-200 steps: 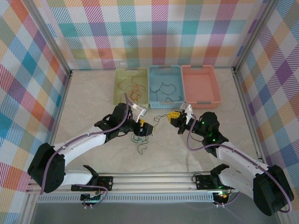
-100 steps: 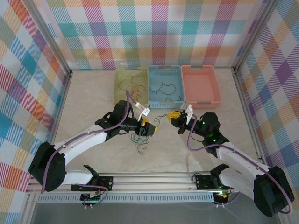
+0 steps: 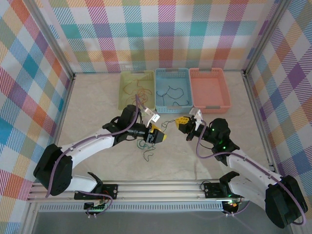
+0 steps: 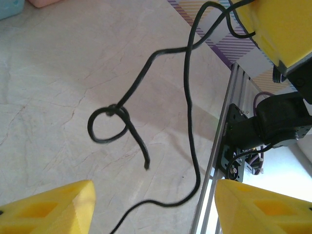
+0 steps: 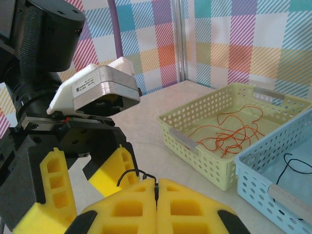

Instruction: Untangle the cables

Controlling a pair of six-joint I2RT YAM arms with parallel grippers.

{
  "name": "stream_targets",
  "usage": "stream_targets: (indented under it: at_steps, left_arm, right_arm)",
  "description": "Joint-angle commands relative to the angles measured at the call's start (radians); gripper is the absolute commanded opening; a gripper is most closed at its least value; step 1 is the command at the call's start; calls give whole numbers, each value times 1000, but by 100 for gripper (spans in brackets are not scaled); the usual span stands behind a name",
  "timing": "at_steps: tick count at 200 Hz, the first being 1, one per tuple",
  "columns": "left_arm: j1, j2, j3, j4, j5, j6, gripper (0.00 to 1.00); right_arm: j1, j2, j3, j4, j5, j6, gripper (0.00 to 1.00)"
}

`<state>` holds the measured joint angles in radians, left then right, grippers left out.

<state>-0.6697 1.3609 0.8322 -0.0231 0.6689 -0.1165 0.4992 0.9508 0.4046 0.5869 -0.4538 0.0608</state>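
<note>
left wrist view has the black cable [image 4: 187, 87] hanging from the right gripper [image 5: 157, 192], pinched tight partway along its length, its knotted loop [image 4: 113, 114] dangling straight ahead of the nearer, wide-open, empty left gripper [image 4: 155, 207].

We see bright, even, diffuse light, seemingly from above; on the table [image 3: 97, 97] only faint, soft shadows lie beneath the arms. In the left wrist view a black cable [image 4: 113, 109] throws a pale, blurred shadow on the marble, the lower right corner washes out to white, and the nearest yellow pads [image 4: 48, 209] look soft.
</note>
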Motion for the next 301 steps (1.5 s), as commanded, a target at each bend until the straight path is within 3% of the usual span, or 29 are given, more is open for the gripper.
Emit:
stream_targets:
  at_steps: [1, 22, 54, 84, 93, 135, 177, 210, 222, 252, 301]
  left_arm:
    - [-21, 13, 37, 36, -8, -9, 64]
    - [-27, 20, 38, 51, -15, -14, 59]
    - [-30, 35, 48, 41, -26, -17, 39]
    - [-30, -9, 26, 28, -67, -15, 14]
    - [-30, -30, 19, 11, -94, -15, 0]
    - [-30, -136, -23, -35, -179, -12, 0]
    - [-30, -236, -23, -69, -195, -14, 0]
    - [-30, -272, 5, -102, -247, -60, 0]
    - [-29, -278, 19, -117, -273, -79, 0]
    - [-30, -291, 64, -162, -353, -134, 0]
    - [-30, -293, 111, -166, -374, -203, 0]
  right_arm:
    - [9, -21, -10, 36, 6, 23, 0]
    - [9, -23, -10, 68, 7, 25, 0]
    - [8, -25, -12, 67, 12, 26, 0]
    - [9, -34, -12, 55, 40, 25, 0]
    - [8, -38, -13, 52, 50, 23, 0]
    - [8, -63, -21, 29, 95, 22, 0]
    - [9, -83, -23, 16, 100, 20, 0]
    - [8, -82, -17, 4, 106, 19, 47]
    - [9, -84, -16, 4, 106, 20, 58]
    - [8, -102, -16, 8, 93, 35, 68]
    - [9, -99, -21, 36, 36, 62, 69]
